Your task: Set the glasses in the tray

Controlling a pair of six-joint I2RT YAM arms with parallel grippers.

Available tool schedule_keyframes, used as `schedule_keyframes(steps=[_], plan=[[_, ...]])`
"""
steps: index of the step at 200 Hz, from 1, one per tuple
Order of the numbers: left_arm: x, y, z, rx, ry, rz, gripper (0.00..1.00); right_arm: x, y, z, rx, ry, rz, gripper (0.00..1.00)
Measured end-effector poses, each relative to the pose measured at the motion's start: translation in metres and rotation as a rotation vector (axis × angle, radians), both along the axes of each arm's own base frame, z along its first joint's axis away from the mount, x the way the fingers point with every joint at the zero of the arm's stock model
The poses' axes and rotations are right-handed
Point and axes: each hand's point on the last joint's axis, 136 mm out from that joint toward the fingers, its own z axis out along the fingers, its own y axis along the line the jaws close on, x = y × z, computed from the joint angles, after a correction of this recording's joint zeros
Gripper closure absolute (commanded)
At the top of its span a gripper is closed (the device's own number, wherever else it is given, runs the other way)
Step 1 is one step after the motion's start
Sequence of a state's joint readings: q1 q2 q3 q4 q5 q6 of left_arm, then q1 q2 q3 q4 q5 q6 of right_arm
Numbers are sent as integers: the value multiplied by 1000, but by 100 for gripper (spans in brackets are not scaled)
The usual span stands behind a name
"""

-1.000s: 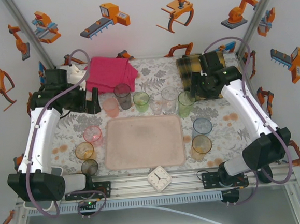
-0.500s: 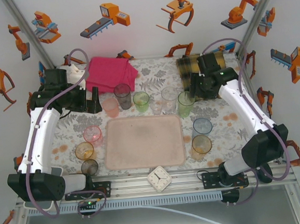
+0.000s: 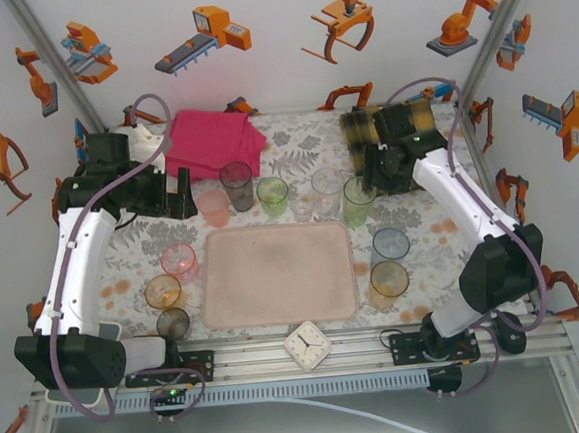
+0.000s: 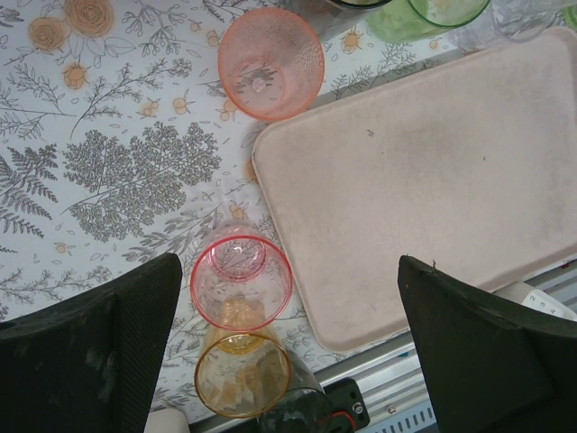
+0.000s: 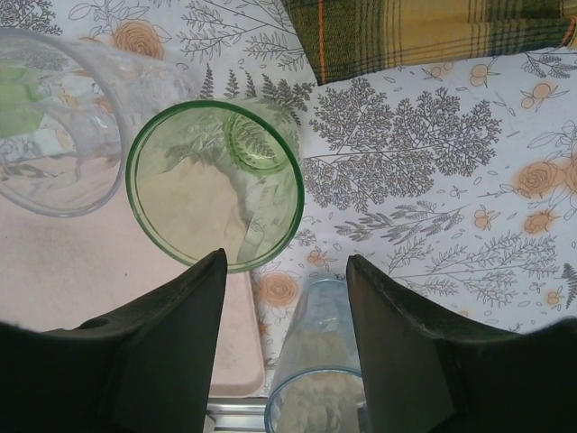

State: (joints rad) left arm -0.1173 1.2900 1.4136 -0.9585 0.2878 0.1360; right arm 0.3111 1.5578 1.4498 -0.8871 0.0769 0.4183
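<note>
The pale-pink tray [image 3: 279,274] lies mid-table with nothing on it. Behind it stand a peach glass [image 3: 214,207], a grey one [image 3: 237,185], a short green one [image 3: 273,195], two clear ones [image 3: 325,189] and a tall green glass [image 3: 359,201]. To its left are pink [image 3: 179,259], amber [image 3: 162,292] and smoky [image 3: 173,324] glasses; to its right, blue [image 3: 390,246] and amber [image 3: 388,281]. My right gripper [image 3: 372,177] hovers open just above the tall green glass [image 5: 215,185], fingers [image 5: 180,307] empty. My left gripper [image 3: 181,197] hangs wide open beside the peach glass.
A folded pink cloth [image 3: 213,142] lies at the back left and a plaid cloth [image 3: 378,129] at the back right, under my right wrist. A small white clock [image 3: 308,344] sits on the front rail. In the left wrist view the tray's corner [image 4: 343,325] nears the rail.
My right gripper has moved down and slightly left beside the tall green glass, and its jaws have narrowed a little. The left arm and all glasses have stayed put.
</note>
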Motion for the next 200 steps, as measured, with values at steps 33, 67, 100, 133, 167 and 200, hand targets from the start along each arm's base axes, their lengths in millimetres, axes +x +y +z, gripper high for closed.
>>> schedule_keyframes(steps=[33,67,100,133,167,200], plan=[[0,0,0,-1,0,0,3,6,2,-8,-3,8,0,51],[0,0,0,-1,0,0,3,11,2,-20,-18,29,-5,55],[0,0,0,-1,1,0,3,13,0,-26,-37,40,-12,56],[0,0,-1,-1,3,0,3,15,-2,-36,-59,61,-18,61],[0,0,-1,-1,3,-1,3,17,-3,-45,-72,81,-21,64],[-1,0,-3,0,9,0,3,17,-5,-46,-80,81,-24,67]])
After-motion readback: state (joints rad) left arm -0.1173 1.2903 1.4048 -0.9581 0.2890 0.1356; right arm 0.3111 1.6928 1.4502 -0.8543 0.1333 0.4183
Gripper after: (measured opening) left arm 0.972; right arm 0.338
